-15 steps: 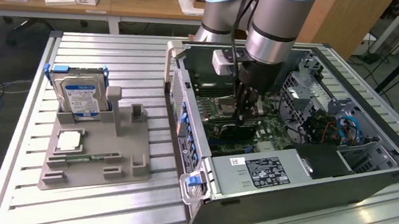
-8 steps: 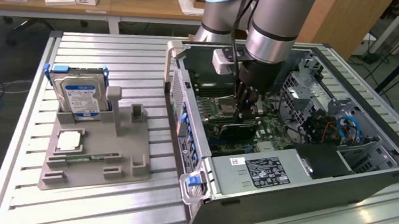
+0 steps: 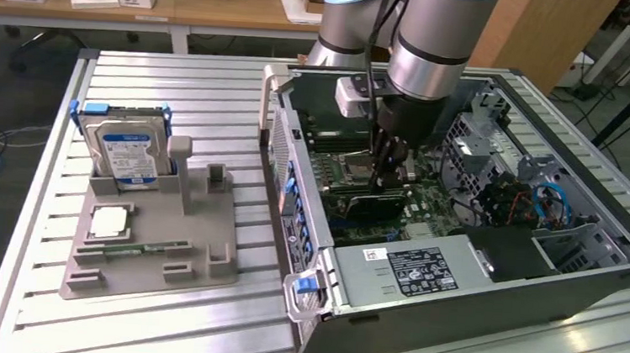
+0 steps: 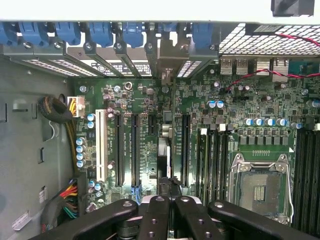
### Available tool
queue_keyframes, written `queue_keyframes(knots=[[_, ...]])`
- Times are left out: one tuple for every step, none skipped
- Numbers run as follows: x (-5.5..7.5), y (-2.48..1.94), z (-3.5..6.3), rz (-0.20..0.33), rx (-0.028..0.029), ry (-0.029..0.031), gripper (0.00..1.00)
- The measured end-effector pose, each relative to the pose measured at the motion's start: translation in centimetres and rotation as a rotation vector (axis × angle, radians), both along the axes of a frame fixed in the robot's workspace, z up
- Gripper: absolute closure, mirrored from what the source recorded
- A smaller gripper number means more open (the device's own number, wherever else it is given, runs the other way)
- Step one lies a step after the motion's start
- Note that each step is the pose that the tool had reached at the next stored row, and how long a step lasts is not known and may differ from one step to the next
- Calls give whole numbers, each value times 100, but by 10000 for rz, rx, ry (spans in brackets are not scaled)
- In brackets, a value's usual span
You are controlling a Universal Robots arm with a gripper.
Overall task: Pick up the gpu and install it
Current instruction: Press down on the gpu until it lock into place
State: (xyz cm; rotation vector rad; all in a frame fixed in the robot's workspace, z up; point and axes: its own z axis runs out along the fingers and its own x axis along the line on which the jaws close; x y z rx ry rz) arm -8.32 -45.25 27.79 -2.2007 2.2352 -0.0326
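The gpu (image 3: 373,204), a thin dark card, stands on edge on the motherboard (image 3: 431,207) inside the open computer case (image 3: 577,277). My gripper (image 3: 389,172) reaches straight down into the case and is shut on the card's upper edge. From the wrist camera, the black fingers (image 4: 150,215) meet at the gripper (image 4: 168,196), with the gpu (image 4: 164,150) running edge-on away from them between the long black slots. Its silver bracket (image 4: 168,56) sits at the case's rear wall among the blue slot clips.
A grey holder tray (image 3: 174,254) lies on the slatted table at the exterior view's left, carrying a silver hard drive (image 3: 125,151), a processor chip (image 3: 109,221) and a green memory stick (image 3: 135,249). The power supply (image 3: 415,269) and drive cages (image 3: 487,139) crowd the case. Desks stand behind.
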Motion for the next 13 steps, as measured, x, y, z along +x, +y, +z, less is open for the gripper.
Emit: queue_keyframes(knots=[[0,0,0,0,0,0,89],[0,0,0,0,0,0,89],[0,0,0,0,0,0,89],[0,0,0,0,1,0,89],[0,0,0,0,0,0,89],[-2,0,-1,-1,-3,1,89],[-16,0,-3,-2,-5,-8,89],[-36,0,-9,-1,-4,-28,89],[-58,0,-16,0,-9,-53,89],[-75,1,-27,0,-22,-65,89],[-85,3,-45,0,-38,-69,89],[-88,7,-63,-1,-44,-70,89],[-91,10,-80,-1,-50,-70,89]])
